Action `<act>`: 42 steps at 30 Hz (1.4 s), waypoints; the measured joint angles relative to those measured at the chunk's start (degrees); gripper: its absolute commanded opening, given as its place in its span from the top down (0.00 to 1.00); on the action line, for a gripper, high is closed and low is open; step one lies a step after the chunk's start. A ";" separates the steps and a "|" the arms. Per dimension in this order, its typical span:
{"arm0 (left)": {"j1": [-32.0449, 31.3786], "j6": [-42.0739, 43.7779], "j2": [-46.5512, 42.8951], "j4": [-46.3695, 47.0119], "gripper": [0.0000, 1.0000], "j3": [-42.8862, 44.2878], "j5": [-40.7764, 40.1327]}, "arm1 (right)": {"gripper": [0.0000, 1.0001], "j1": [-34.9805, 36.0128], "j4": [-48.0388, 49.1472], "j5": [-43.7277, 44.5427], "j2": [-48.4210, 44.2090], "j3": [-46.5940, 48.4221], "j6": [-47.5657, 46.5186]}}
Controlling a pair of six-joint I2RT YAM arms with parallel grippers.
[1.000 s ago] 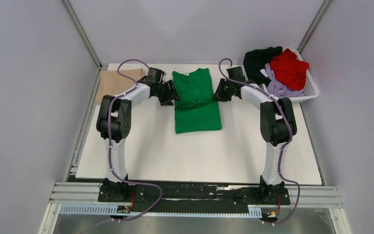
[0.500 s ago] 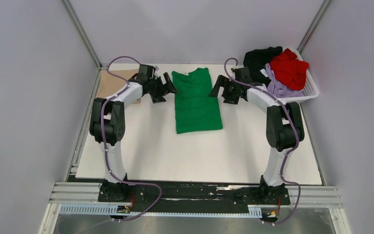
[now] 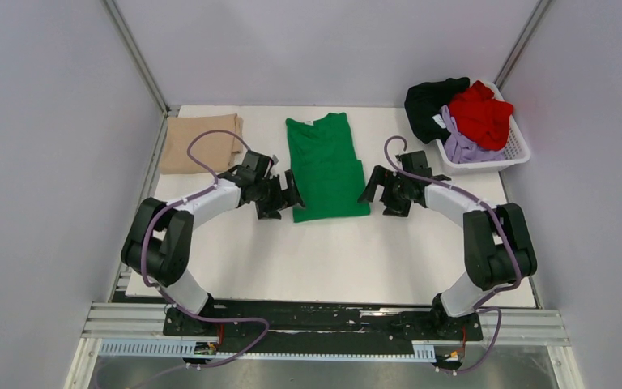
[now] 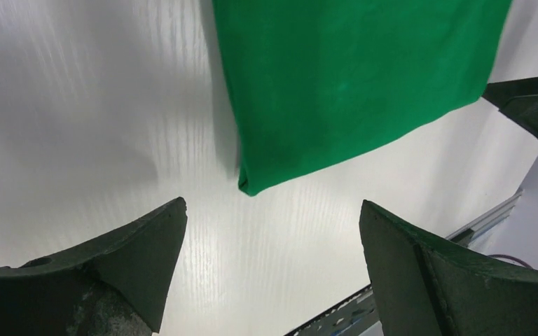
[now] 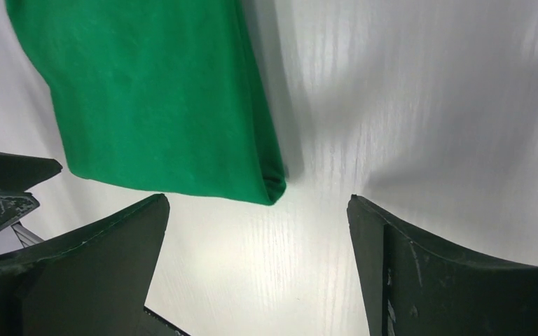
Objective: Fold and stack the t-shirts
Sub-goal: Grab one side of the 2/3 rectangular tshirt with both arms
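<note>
The green t-shirt (image 3: 325, 166) is bright and plain. The tan t-shirt (image 3: 201, 143), black t-shirt (image 3: 429, 99), red t-shirt (image 3: 483, 112) and lavender t-shirt (image 3: 463, 146) (all unpatterned) are solid-coloured. The basket (image 3: 517, 146) is white, and the table (image 3: 332, 259) is white with a faint grain.

- I see a white, fine-grained surface (image 3: 332, 259).
- A white slatted basket (image 3: 515, 147) sits at its far right corner.
- A metal rail (image 3: 526, 326) lines its near edge.

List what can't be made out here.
1. Basket, top view: number of shirts; the piled clothes overlap.
2. Green shirt, both wrist views: collar end cut off by the top edge.
3. Tan shirt, top view: fold layers too small to count.
</note>
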 measured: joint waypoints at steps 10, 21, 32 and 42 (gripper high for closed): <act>-1.20 -1.40 5.81 0.04 0.30 -0.22 -0.76 | 0.07 0.00 0.63 -0.17 0.24 -1.84 2.19; -2.36 -2.05 8.20 0.09 0.55 1.01 -1.49 | 0.09 0.00 1.40 -0.17 1.33 -1.84 2.58; -3.61 -4.13 12.22 0.70 1.00 3.69 -0.20 | 0.21 0.37 1.92 -0.26 2.43 -1.81 2.80; -4.20 -4.15 11.85 0.35 1.00 3.76 -2.03 | 0.51 1.66 2.47 -0.33 4.24 -1.31 3.23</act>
